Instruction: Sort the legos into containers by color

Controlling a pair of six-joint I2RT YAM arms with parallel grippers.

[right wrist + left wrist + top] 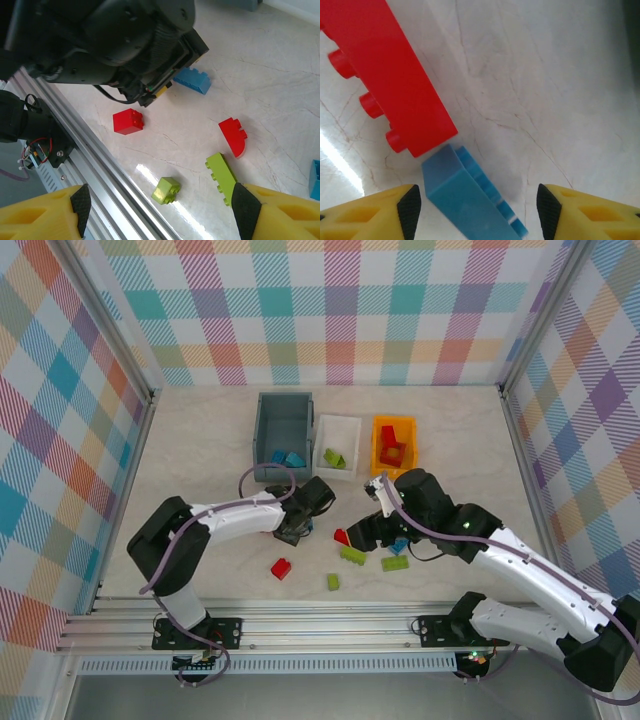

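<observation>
Sorting in progress: past the metal rail at the near edge, loose legos dot the pale worktop, a red brick at 9 o'clock of a small lime brick. The right fingers hang wide apart and hold nothing, poised above the worktop. The left fingers stand open on either side of a blue brick that lies on the worktop, with a gap on each side and no grip; a long red brick lies just beside it at 11 o'clock. At 12 o'clock, the dark grey-blue bin holds blue bricks, the white bin lime ones, and the orange-yellow bin red ones.
</observation>
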